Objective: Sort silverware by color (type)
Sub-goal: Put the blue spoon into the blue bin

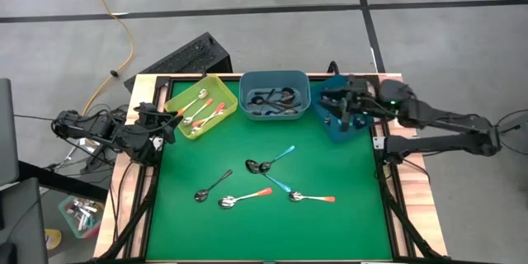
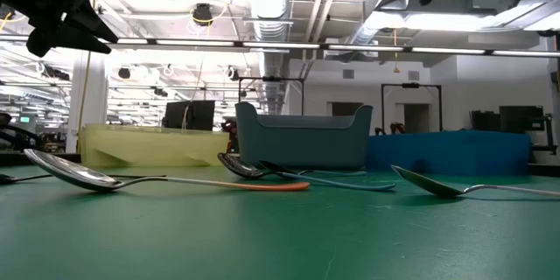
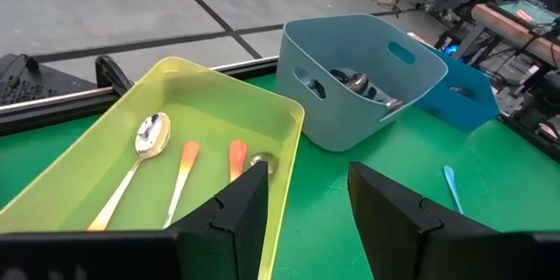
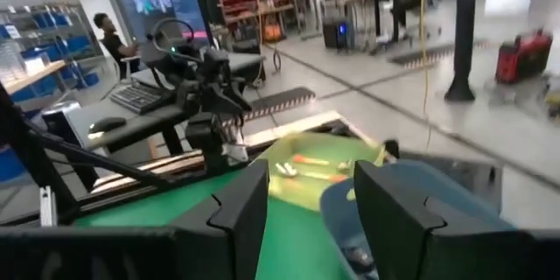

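Across the green tabletop (image 1: 330,231), lower centre of the high view, loose silverware remains: a dark-handled spoon (image 1: 213,186), an orange-handled spoon (image 1: 244,198), another orange-handled one (image 1: 312,199), and two teal-handled spoons (image 1: 269,162) crossing near the middle.

Along the upper edge of the mat sit three bins. Yellow-green bin (image 1: 198,106), upper left, holds orange-handled spoons. Grey-blue bin (image 1: 275,93), upper centre, holds dark-handled ones. Blue bin (image 1: 340,115), upper right, contents hidden by the arm.

Left tool (image 1: 167,124) hovers at the left edge of the mat, just beside the yellow-green bin. Its wrist view shows the fingers (image 3: 241,219) spread apart, nothing between them.

Right tool (image 1: 345,109) hangs over the blue bin. Its wrist view shows the fingers (image 4: 236,210) parted and empty.

Judgement: sorting is well underway, roughly three quarters done; both arms sit between picks. Next move calls for one tool to descend to a loose spoon. The crossed teal pair look awkward to separate; thin handles lying flat need a low, precise pinch.

No brands, labels or readable writing visible on bins, spoons or mat.
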